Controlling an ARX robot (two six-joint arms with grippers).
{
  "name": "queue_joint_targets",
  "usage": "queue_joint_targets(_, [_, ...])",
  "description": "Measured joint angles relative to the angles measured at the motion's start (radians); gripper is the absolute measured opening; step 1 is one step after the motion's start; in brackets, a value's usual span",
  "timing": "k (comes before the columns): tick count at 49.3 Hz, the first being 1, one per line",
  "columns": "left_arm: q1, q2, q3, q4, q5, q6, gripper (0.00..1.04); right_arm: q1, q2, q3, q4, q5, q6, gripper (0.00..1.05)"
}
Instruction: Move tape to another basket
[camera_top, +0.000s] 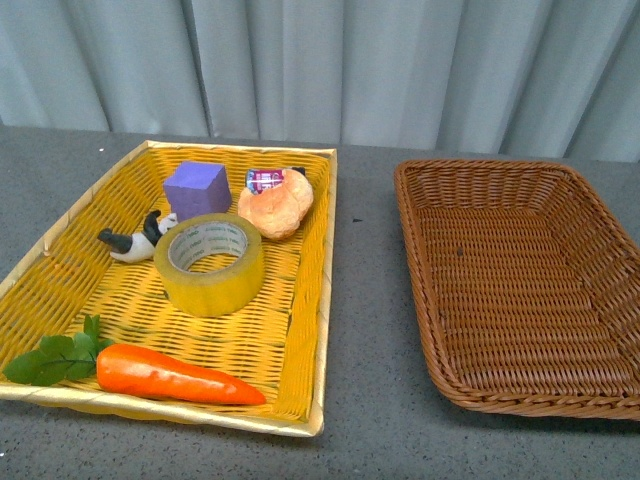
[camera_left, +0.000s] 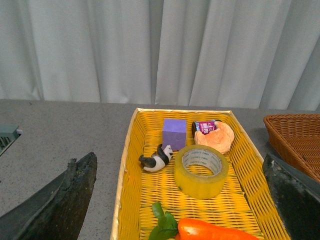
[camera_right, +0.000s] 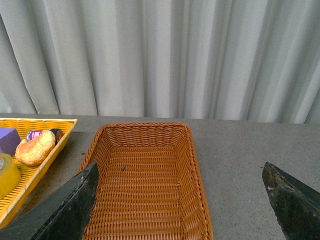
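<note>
Currently my left claw (camera_left: 178, 157) and right claw (camera_right: 180, 165) both gape, empty; tape (camera_top: 209, 262) lies flat in yellow tray (camera_top: 60, 290). Risk: I clip panda (camera_top: 130, 243) or cube (camera_top: 196, 188) crowding it, botching the grasp.

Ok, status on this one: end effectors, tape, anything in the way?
Left end effector open, right end effector open, both empty. Tape flat in yellow tray, ungrasped. Basket empty; panda figure close beside tape, nothing on top.
</note>
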Motion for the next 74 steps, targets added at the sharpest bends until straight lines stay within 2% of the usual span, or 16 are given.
queue_joint_targets(41, [0.000,0.000,0.000,0.000,0.000,0.000,0.98,0.000,0.000,0.000,0.000,0.000,0.000,0.96])
queue_joint_targets(44, [-0.005,0.019,0.010,-0.040,-0.027,-0.040,0.98,0.000,0.000,0.000,0.000,0.000,0.000,0.96])
queue_joint_targets(49, [-0.008,0.145,0.024,-0.047,-0.040,-0.128,0.98,0.000,-0.001,0.000,0.000,0.000,0.000,0.96])
queue_joint_targets(56, [-0.029,0.385,0.057,0.107,-0.023,-0.180,0.98,0.000,-0.001,0.000,0.000,0.000,0.000,0.96])
queue_joint_targets(65, [-0.090,0.855,0.192,0.354,0.006,-0.223,0.98,0.000,-0.001,0.000,0.000,0.000,0.000,0.96])
queue_joint_targets(74, [-0.139,1.281,0.349,0.437,0.041,-0.270,0.98,0.000,-0.001,0.000,0.000,0.000,0.000,0.96])
